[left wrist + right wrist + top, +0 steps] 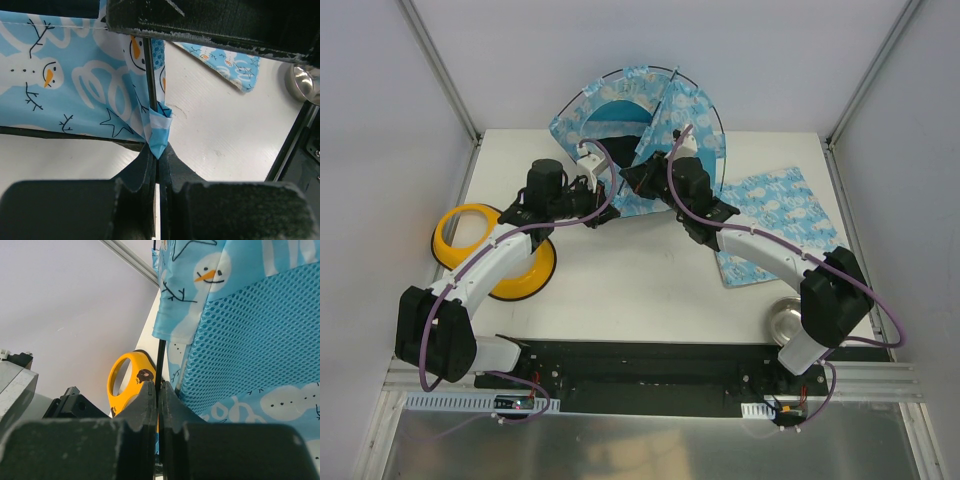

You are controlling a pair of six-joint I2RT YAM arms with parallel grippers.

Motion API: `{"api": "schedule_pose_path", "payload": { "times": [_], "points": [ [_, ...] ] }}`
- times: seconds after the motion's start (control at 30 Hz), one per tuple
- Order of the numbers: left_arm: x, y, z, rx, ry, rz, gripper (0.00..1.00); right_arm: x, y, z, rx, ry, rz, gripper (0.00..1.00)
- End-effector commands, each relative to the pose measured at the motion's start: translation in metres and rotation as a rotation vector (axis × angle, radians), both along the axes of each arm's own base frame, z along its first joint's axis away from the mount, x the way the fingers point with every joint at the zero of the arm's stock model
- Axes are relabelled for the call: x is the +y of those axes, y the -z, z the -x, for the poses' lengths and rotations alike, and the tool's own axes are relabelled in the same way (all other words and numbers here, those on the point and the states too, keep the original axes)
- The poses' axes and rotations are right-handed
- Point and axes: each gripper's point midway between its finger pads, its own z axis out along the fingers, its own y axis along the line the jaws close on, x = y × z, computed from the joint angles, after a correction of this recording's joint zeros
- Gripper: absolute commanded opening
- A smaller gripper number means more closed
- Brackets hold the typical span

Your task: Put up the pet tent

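Note:
The pet tent (pixel 640 125), light blue with a snowman print and a mesh panel, stands partly raised at the table's back edge, with thin black poles (pixel 708 105) arching over it. My left gripper (pixel 606 205) is at its lower front edge. In the left wrist view that gripper (pixel 159 154) is shut on a small blue fabric corner tab (pixel 160 132) where a black pole (pixel 151 75) ends. My right gripper (pixel 632 180) reaches in from the right. In the right wrist view the right gripper (pixel 159 387) is shut on a thin black pole (pixel 160 357) beside the mesh (pixel 250 350).
A yellow double bowl (pixel 495 250) lies at the left under the left arm and shows again as the yellow bowl (pixel 125 377). A flat mat (pixel 775 220) of the same print lies at the right. A steel bowl (pixel 785 322) sits at the front right.

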Motion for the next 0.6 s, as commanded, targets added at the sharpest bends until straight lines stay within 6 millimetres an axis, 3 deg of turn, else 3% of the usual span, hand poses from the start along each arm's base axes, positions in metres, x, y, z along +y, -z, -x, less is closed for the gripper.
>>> {"api": "schedule_pose_path", "payload": {
  "times": [0.0, 0.07, 0.23, 0.57],
  "points": [
    [-0.013, -0.020, 0.024, 0.028, 0.111, 0.068, 0.00, -0.025, -0.022, -0.024, -0.075, 0.132, -0.027, 0.00],
    [-0.012, -0.017, 0.024, 0.032, 0.109, 0.064, 0.00, -0.024, -0.026, -0.023, -0.080, 0.123, -0.029, 0.00],
    [-0.013, -0.019, 0.024, 0.029, 0.113, 0.067, 0.00, -0.022, -0.011, -0.025, -0.059, 0.126, 0.001, 0.00],
    [-0.017, -0.041, 0.026, -0.004, 0.144, 0.100, 0.00, -0.014, 0.012, -0.026, -0.063, 0.112, 0.100, 0.00]
  ]
}}
